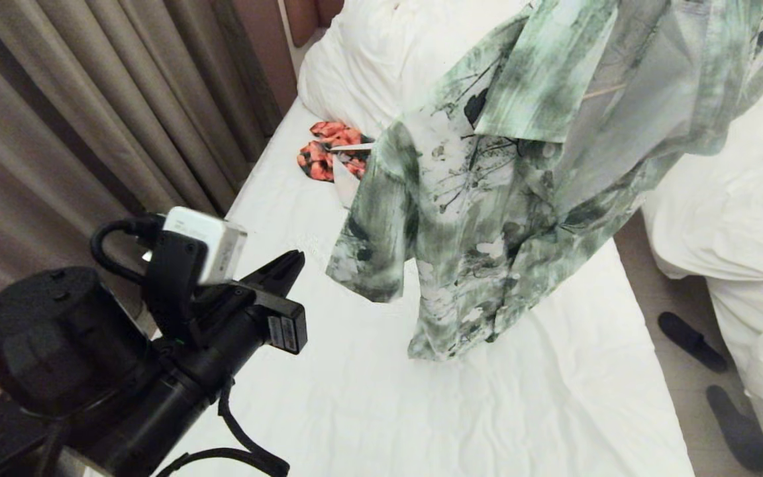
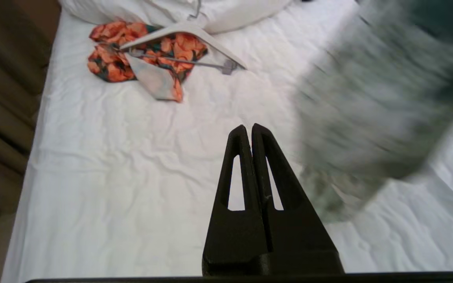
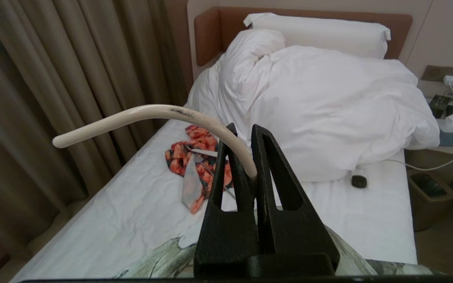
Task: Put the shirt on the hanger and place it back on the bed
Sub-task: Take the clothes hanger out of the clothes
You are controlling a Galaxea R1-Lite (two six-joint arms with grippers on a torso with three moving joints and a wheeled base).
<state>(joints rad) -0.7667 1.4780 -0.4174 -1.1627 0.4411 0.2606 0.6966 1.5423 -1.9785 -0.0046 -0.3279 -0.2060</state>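
Jaws of the right gripper [image 3: 246, 129] are clenched on the long curved hook of the thin cream-coloured wire hanger [image 3: 144, 114], which carries the green-and-white brushed-print short-sleeved shirt [image 1: 487, 218] in the air above the long bed with its plain white wrinkled sheet [image 1: 328, 397]. In the head view the shirt hangs at about one o'clock, its hem seemingly brushing the sheet, though contact is hard to judge. The left gripper [image 2: 248, 131] is pressed shut on nothing, at about eight o'clock, apart from the cloth. The hanging looks done; the step in hand is the set-down. Next the right arm should lower the garment flat onto bare sheet, short of the orange-and-black floral garment [image 1: 328, 149] at eleven o'clock, then release.
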